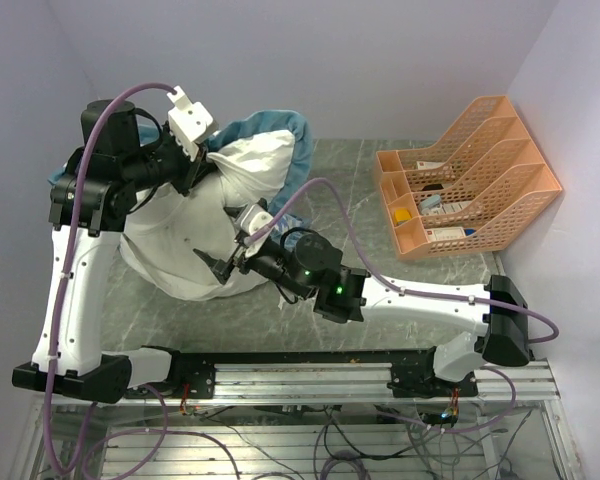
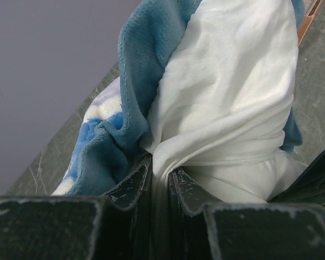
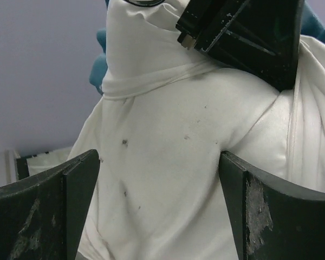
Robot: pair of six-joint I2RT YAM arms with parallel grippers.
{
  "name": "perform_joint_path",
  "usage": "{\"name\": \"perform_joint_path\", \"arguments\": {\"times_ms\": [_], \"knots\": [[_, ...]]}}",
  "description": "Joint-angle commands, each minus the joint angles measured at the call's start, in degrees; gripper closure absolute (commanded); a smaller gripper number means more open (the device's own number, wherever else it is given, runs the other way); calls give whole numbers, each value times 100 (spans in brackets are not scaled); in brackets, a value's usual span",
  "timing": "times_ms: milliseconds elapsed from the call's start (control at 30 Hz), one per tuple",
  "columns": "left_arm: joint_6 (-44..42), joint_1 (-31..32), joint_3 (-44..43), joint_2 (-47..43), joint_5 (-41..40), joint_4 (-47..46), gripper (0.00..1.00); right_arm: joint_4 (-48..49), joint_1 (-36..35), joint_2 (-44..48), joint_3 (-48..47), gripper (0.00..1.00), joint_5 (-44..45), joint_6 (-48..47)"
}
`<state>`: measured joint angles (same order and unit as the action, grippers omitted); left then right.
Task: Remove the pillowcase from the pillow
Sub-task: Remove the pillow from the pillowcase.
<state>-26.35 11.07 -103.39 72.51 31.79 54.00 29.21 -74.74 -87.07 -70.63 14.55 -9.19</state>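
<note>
1. So: left gripper is clamped on a pinch of white cloth; I read it as the pillow, since the same specked white runs up to it in the right wrist view; holding that end raised probably lets the case hang free of the body.
2. Right gripper is spread wide and holds nothing; its jaws sit either side of the pillow's mid body; likely lined up for a grab.
3. Case is bunched round the far upper end; teal ruffle sits right against the left jaw; well apart from the right gripper.
4. Pillow's low end rests on the table.
</note>
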Motion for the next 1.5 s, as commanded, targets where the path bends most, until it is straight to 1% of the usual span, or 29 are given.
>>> {"name": "perform_joint_path", "arguments": {"times_ms": [0, 200, 300, 400, 433, 533, 733, 833, 933, 1033, 1100, 1133, 1167, 1200, 1300, 1367, 1400, 1433, 1467], "knots": [[191, 48, 110, -71, 5, 339, 78, -609, 206, -124, -355, 9, -439, -727], [131, 87, 69, -115, 91, 538, 80, -899, 769, 21, -71, 4, -363, -1202], [111, 101, 46, -106, 161, 603, 82, -964, 926, -2, 45, 3, -149, -1424], [132, 114, 93, -106, 218, 587, 83, -983, 902, -97, -20, 2, 118, -1676], [146, 127, 99, -98, 251, 592, 84, -935, 876, -125, -47, 0, 153, -1738], [230, 154, 141, -79, 344, 591, 85, -783, 789, -284, -292, 0, 145, -1908], [595, 193, 324, 18, 660, 713, 90, -76, 499, -864, -953, 0, 134, -2952], [672, 202, 424, 58, 784, 928, 92, 500, 369, -1030, -956, 0, 105, -3616], [702, 203, 478, 90, 884, 1060, 93, 979, 310, -1060, -699, 0, 29, -4214], [875, 203, 461, 187, 1151, 1116, 93, 985, 315, -1164, -636, 0, -124, -4539], [1046, 203, 432, 262, 1339, 1113, 93, 932, 335, -1276, -696, 2, -213, -4685], [1108, 207, 407, 302, 1413, 1125, 93, 879, 352, -1346, -753, 5, -268, -4725], [1148, 209, 381, 333, 1465, 1153, 93, 766, 386, -1405, -818, 12, -371, -4723], [1169, 211, 342, 354, 1492, 1187, 93, 674, 412, -1458, -888, 20, -493, -4667], [1171, 214, 202, 376, 1482, 1282, 93, 688, 473, -1586, -939, 55, -701, -4436], [1159, 214, 82, 405, 1474, 1381, 93, 835, 465, -1666, -918, 74, -667, -4476], [1131, 218, 34, 431, 1478, 1431, 93, 897, 441, -1704, -902, 89, -629, -4497], [1120, 220, -45, 445, 1470, 1464, 93, 1027, 403, -1728, -852, 100, -580, -4517], [1112, 218, -123, 455, 1429, 1472, 93, 1164, 361, -1715, -755, 100, -576, -4520]]}}
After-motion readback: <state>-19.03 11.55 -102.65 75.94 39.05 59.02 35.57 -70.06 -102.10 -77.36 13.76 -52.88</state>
